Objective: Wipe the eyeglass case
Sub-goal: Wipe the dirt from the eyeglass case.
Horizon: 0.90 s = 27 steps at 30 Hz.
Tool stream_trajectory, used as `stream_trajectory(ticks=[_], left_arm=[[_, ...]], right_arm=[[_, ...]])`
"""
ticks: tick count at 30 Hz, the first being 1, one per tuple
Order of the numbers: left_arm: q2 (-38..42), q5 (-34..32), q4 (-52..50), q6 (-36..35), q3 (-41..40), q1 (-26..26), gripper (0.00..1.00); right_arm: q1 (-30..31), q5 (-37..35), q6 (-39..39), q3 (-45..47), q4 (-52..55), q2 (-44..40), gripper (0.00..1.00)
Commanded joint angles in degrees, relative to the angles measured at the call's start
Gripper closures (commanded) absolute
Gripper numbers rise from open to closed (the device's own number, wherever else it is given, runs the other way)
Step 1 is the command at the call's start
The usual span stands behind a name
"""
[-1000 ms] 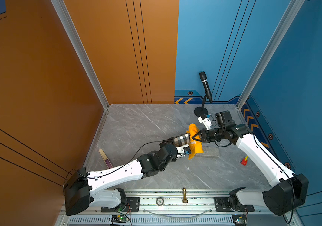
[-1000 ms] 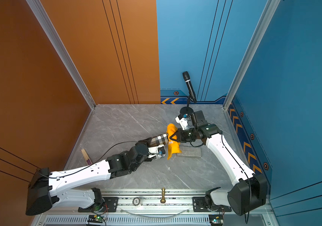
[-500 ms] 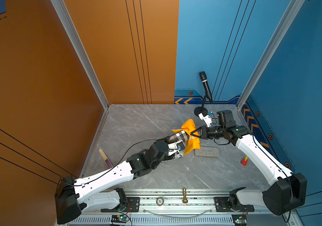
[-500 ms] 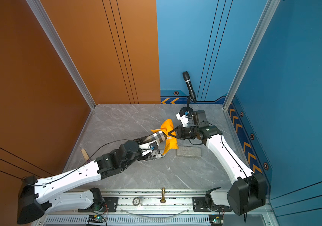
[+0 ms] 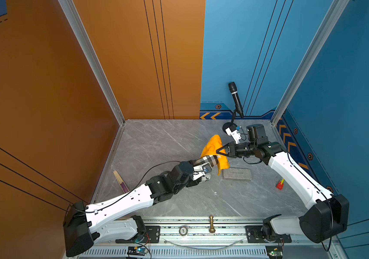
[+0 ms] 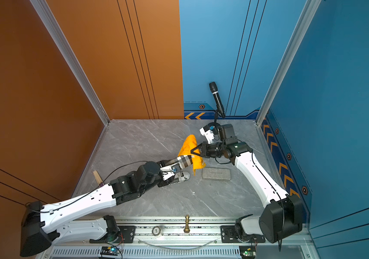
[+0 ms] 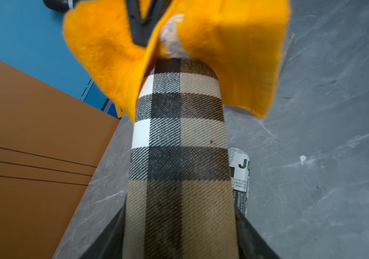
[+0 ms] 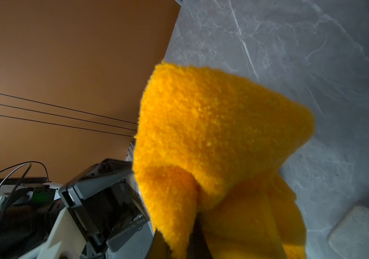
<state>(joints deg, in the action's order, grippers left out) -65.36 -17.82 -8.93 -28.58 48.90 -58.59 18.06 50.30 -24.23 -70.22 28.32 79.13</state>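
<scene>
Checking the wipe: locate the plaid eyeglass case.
Right of centre in a top view, the plaid eyeglass case is in the left hand, its tip under the right hand's orange cloth.

Left gripper (image 6: 169, 167) clamped plaid eyeglass case (image 6: 182, 162); right gripper (image 6: 193, 153) pinched orange cloth (image 6: 189, 145) draped over the case's far end. Grey pad (image 6: 216, 174) lay on table (image 6: 134, 143) nearby.

Grey case (image 5: 237, 174) just beside cloth (image 5: 212, 146)
</scene>
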Motion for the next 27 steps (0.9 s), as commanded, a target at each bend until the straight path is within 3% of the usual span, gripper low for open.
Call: stream_trajectory(ticks=[1,10,16,22,27], left_arm=[[0.1,3.8,2.9,0.8,1.9,-1.2,0.6],[2.4,2.8,4.3,1.8,1.4,4.2,0.6],[5.3,6.6,1.2,8.3,0.9,10.2,0.6],[7.7,21.1,-3.7,22.7,0.8,18.7,0.59],[6.9,43.0,3.2,39.4,2.3,27.6,0.59]], right_arm=[[0.9,3.3,-1.2,-2.1,-4.5,1.5,1.0],[3.0,6.1,-2.4,3.1,-4.4,-0.8,1.0],[1.1,7.1,0.8,4.6,1.8,-6.3,1.0],[-3.8,1.8,-1.0,8.0,-1.7,-11.7,1.0],[-4.2,-3.5,-2.5,9.7,-7.9,-16.0,1.0]])
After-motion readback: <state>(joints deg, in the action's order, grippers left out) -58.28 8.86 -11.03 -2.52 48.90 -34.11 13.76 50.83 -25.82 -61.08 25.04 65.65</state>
